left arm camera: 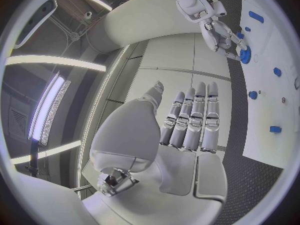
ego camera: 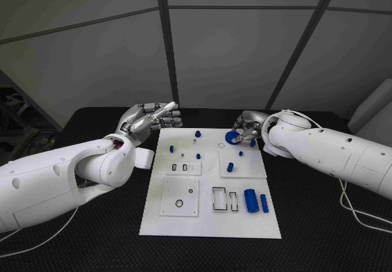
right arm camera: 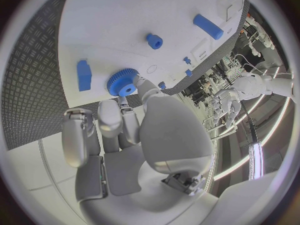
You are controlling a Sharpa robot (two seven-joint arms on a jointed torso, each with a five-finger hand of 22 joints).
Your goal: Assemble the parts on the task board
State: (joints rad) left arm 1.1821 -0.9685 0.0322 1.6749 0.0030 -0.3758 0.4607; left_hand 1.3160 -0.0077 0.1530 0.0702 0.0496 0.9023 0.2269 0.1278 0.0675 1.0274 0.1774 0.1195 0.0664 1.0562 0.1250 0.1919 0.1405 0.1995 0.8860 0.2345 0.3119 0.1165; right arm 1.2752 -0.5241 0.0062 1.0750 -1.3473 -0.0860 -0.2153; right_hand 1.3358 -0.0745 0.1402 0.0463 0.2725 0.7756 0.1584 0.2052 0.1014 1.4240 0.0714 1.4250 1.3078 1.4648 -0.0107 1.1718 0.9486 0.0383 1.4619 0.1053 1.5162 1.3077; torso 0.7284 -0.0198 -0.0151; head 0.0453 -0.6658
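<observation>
A white board (ego camera: 208,224) lies in the middle of a black table (ego camera: 327,238), with small blue parts scattered on it. At the far end of the board, the robot's right hand (ego camera: 247,129) pinches a blue gear (ego camera: 234,137) between its fingertips; the wrist camera shows the gear (right arm camera: 123,82) low over the white surface, though whether it touches the board cannot be told. The left hand (ego camera: 151,120) hangs beyond the board's far left corner, holding nothing, its fingers (left arm camera: 190,116) straight and pressed side by side. The main risk seems to be the gear going down off-centre: it is held only at the fingertips, so if it meets its seat at a tilt it could jam, slip free or roll away. A short blue block (right arm camera: 84,75) and a small blue peg (right arm camera: 154,41) sit near the gear, so a sideways drift of the hand could knock them. Two blue cylinders (ego camera: 256,202) lie close together, at the near right of the board.
</observation>
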